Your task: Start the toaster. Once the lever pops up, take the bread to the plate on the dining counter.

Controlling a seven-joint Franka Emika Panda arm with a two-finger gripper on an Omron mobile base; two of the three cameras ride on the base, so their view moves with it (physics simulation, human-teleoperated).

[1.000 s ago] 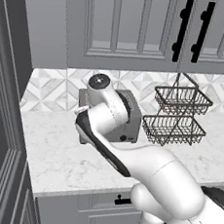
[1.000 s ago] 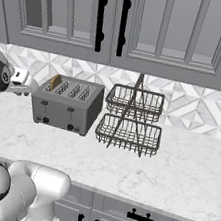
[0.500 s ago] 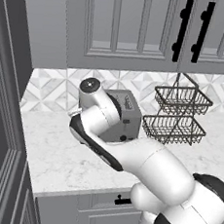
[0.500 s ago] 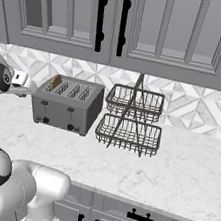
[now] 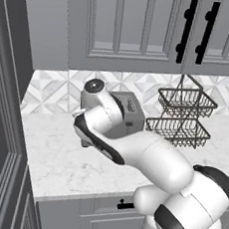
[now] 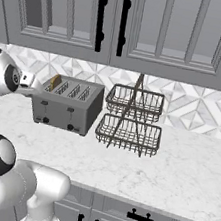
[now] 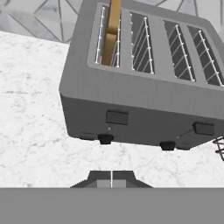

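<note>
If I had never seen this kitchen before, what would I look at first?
Probably the grey toaster on the marble worktop, with one golden slice of bread standing in its end slot. Next to it stands a two-level wire basket rack, under dark grey cabinets. The robot's gripper is shut and sits just in front of the toaster's levers.
</note>
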